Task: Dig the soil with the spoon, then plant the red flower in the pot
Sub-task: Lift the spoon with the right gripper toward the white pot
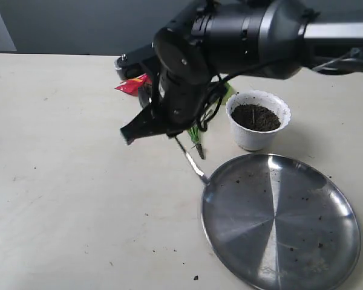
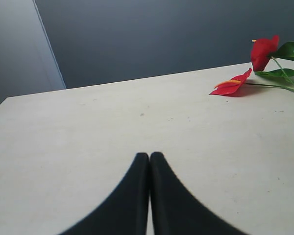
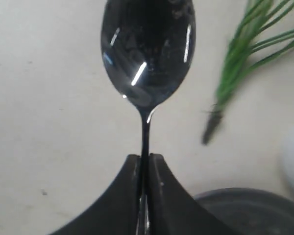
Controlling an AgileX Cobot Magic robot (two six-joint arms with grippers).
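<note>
The right hand (image 3: 144,159) clamps the spoon (image 3: 147,54) by its handle (the left hand (image 2: 149,156) sits pressed together).

no readable text, numbers or logos anywhere that i can spot, white pot (image 1: 255,139) looks plain, steel plate (image 1: 248,223) has no stamp showing, black arm (image 1: 242,30) housing shows no lettering either

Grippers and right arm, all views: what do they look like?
Right arm: glossy black cylindrical joint housings, a silver-grey link, loose black cables at the wrist. Right gripper and left gripper: matte black curved fingers tapering to tips. No markings visible.
</note>
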